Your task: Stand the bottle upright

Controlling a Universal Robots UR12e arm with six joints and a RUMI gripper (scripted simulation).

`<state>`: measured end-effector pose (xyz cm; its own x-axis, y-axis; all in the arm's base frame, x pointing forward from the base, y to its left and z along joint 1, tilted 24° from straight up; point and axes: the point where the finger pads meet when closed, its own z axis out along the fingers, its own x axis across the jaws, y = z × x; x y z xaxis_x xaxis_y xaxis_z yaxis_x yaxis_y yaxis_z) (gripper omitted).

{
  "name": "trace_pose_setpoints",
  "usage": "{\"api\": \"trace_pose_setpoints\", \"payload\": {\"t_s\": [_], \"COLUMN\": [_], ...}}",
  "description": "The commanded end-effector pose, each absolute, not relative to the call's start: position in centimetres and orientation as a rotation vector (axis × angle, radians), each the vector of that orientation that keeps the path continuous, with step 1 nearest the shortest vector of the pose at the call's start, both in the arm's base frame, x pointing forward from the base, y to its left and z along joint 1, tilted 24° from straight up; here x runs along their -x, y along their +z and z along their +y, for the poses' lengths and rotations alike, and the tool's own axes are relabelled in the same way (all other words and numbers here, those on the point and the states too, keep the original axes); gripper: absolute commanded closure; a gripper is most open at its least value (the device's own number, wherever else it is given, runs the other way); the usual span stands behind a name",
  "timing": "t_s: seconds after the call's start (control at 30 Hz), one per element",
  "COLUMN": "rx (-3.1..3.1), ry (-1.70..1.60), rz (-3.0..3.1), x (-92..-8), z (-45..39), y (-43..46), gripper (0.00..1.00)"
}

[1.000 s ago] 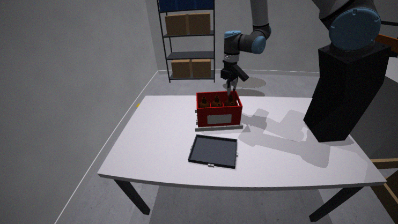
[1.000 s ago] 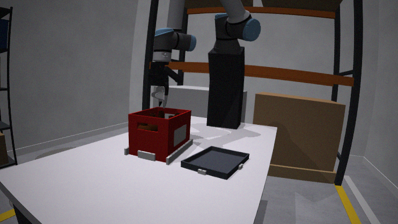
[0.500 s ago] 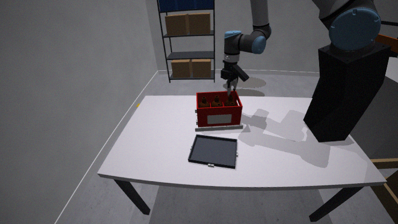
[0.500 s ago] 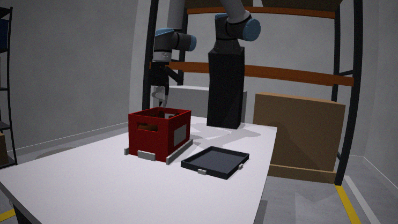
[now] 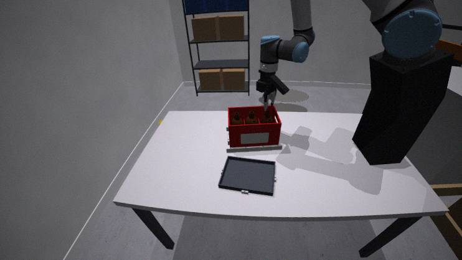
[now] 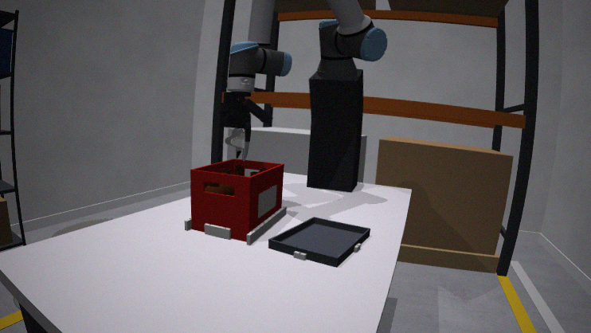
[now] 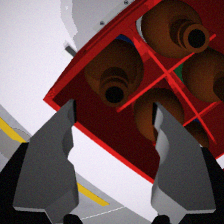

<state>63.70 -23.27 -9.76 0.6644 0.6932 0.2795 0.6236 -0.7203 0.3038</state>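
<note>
Fingers (image 5: 266,103) (image 6: 246,149) nearest in wrist view: spread, nothing pinched. Gripper (image 5: 269,107) (image 6: 241,157) (image 7: 114,102) points down over the crate (image 5: 232,139) (image 6: 219,213) (image 7: 100,128), tips approx at rim ht, by the rear-right btl (image 5: 267,114) (image 7: 114,70) as seen in top view. In wrist view that neck shows btwn the tips, just past them; contact w/ it n/a from these angles.

All 5 btls in crate, 3 rear + 2 front per top view. Odd neck: can't tell which from here.

Crate upright on desk (image 5: 177,180) (image 6: 165,281) (image 7: 25,60), pale label (image 5: 254,138) (image 6: 267,201) on the long side facing the tray (image 5: 248,175) (image 6: 318,241). Grey strips (image 5: 254,148) (image 6: 266,225) along crate base.

Tray flat on desk, near crate but apart, small grey blocks (image 5: 245,191) (image 6: 299,255) at its edges. Arm (image 5: 269,53) (image 6: 242,61) reaches in from the black pedestal (image 5: 400,112) (image 6: 334,136) side.

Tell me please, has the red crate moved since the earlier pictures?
No. In the top view, the red crate sits just behind the grey strip, exactly as before.
</note>
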Motion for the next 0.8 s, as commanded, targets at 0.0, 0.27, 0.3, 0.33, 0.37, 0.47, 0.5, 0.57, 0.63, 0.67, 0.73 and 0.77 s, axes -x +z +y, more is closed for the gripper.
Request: {"api": "trace_pose_setpoints", "payload": {"t_s": [0.0,0.27,0.3,0.33,0.37,0.47,0.5,0.57,0.63,0.67,0.73,0.77], "rx": [-2.696,-2.696,-2.696,-2.696,-2.696,-2.696,-2.696,-2.696,-2.696,-2.696,-2.696,-2.696], "ry": [0.566,0.566,0.566,0.566,0.566,0.566,0.566,0.566,0.566,0.566,0.566,0.566], "rz": [1.077,1.077,1.077,1.077,1.077,1.077,1.077,1.077,1.077,1.077,1.077,1.077], "x": [-63.72,-63.72,-63.72,-63.72,-63.72,-63.73,-63.74,-63.76,-63.76,-63.77,-63.81,-63.83], "z": [-23.28,-23.28,-23.28,-23.28,-23.28,-23.28,-23.28,-23.29,-23.29,-23.29,-23.29,-23.29], "y": [-9.71,-9.71,-9.71,-9.71,-9.71,-9.74,-9.76,-9.8,-9.8,-9.83,-9.91,-9.96], "gripper": [0.62,0.62,0.62,0.62,0.62,0.62,0.62,0.62,0.62,0.62,0.62,0.62]}}
